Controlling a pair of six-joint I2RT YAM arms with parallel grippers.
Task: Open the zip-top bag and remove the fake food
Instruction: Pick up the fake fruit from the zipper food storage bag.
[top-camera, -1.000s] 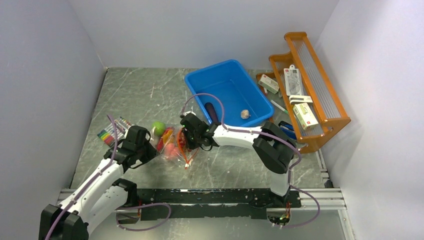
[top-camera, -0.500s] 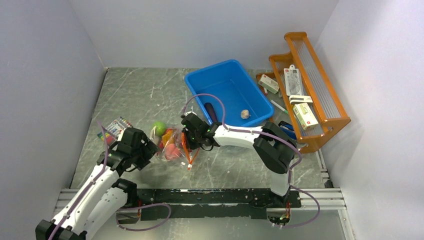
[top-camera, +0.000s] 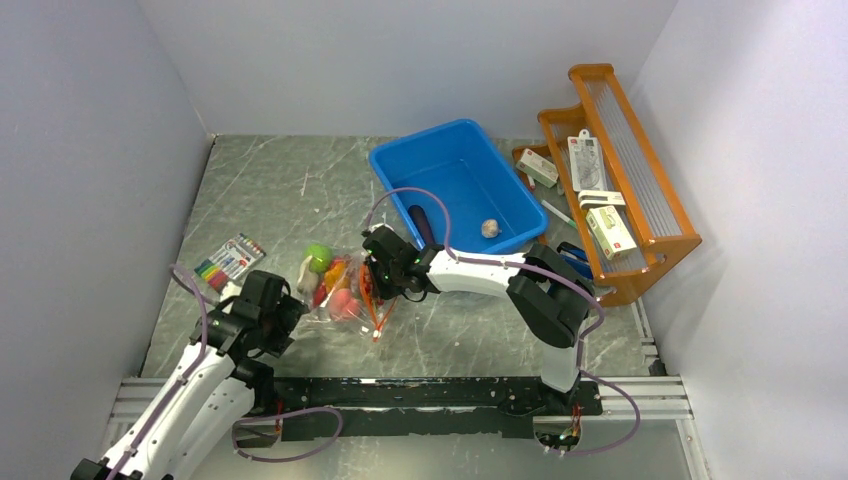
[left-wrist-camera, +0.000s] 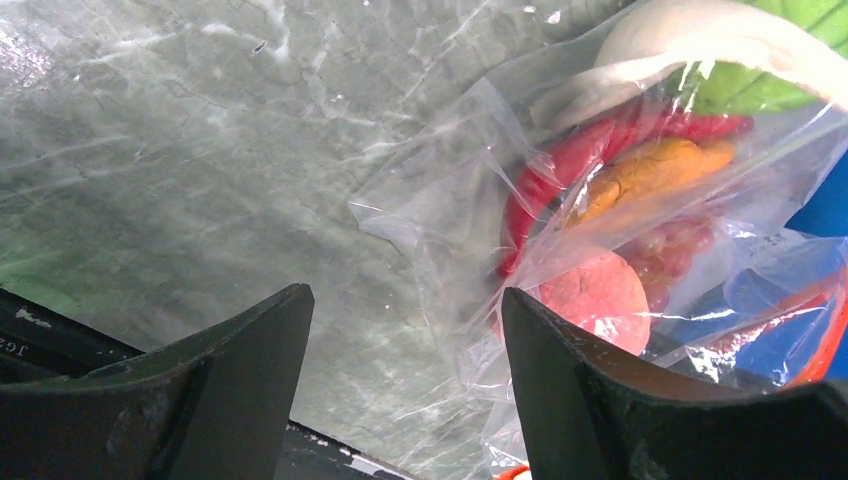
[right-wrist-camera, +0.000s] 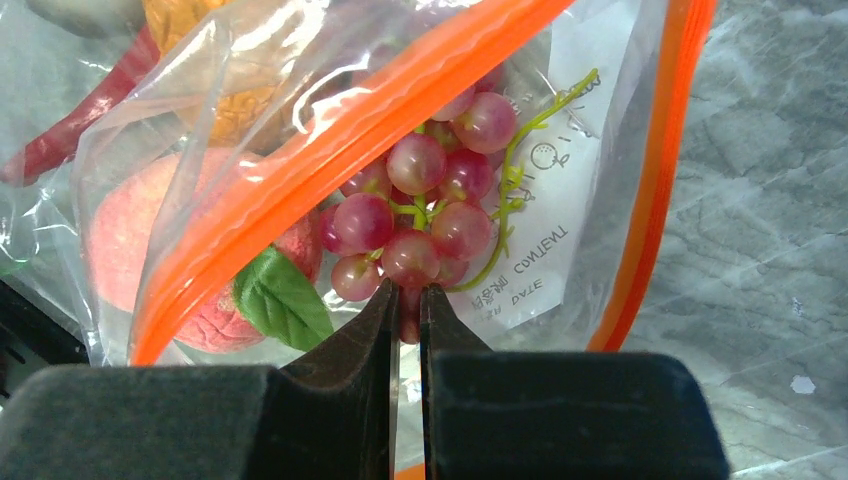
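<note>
Our right gripper (right-wrist-camera: 405, 300) has its two fingers pressed together. A thin fold of clear film seems to be pinched between the tips, and we judge it to be one lip of the zip-top bag (right-wrist-camera: 585, 230). Directly ahead of the tips, behind the film, are the grapes (right-wrist-camera: 420, 200). Just beyond them the orange zip strip (right-wrist-camera: 400, 110) runs in a slant. To the left of the tips is the peach (right-wrist-camera: 120, 240).

Our left gripper (left-wrist-camera: 403, 300) is spread wide and holds nothing. The other end of the bag lies ahead of it and to the right, on the grey table (left-wrist-camera: 150, 150). Some loose film comes close to its right finger; we cannot tell if it touches.

The bag lies flat between the two grippers, with the fake food (left-wrist-camera: 650, 170) inside it.

We expect the film to be thin, soft and slippery, so it will fold and slide and will not keep its shape. The zip strip looks stiffer, so the best hold is probably on a lip right beside it, one lip for each gripper. The food pieces look light, hard and round, so they may roll once they are out.

A white panel (right-wrist-camera: 545, 250) on the bag carries print, seen turned around. We read "CONTENT" and "DATE"; the rest is too small to read.
</note>
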